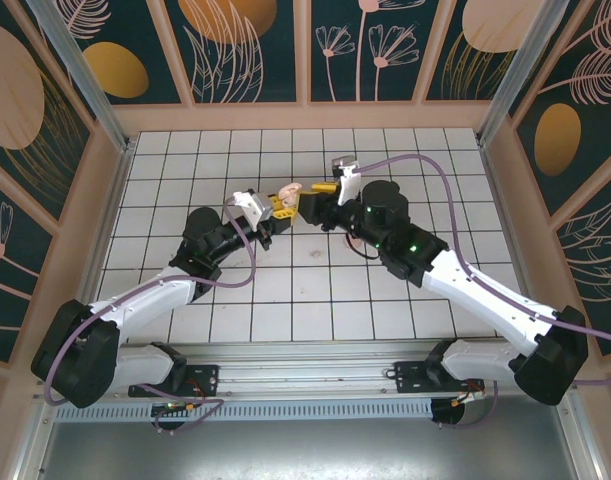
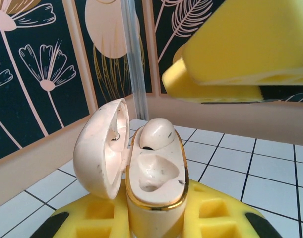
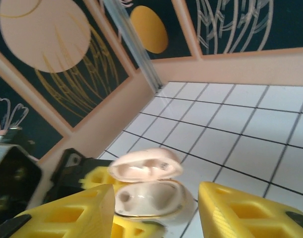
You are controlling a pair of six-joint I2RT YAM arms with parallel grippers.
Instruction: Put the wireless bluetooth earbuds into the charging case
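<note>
The charging case point(image 2: 153, 198) is pale cream with a gold rim and stands upright, lifted off the tiles. My left gripper point(image 2: 153, 220) is shut on its lower body between yellow fingers point(image 2: 218, 218). The lid point(image 2: 99, 148) is swung open to the left. One earbud point(image 2: 157, 133) sits in the far socket, and the near socket point(image 2: 151, 173) is empty. The second earbud is out of view. My right gripper point(image 3: 156, 218) is open just in front of the case point(image 3: 153, 198), with nothing between its fingers point(image 3: 250, 213). From above, both grippers point(image 1: 280, 207) point(image 1: 315, 197) meet at the case point(image 1: 290, 190).
One right yellow finger point(image 2: 240, 49) hangs just above and to the right of the case. White tiled floor point(image 1: 385, 160) lies all round, bounded by peach walls point(image 1: 305, 115) with dark floral panels. Purple cables point(image 1: 435, 170) loop from both arms.
</note>
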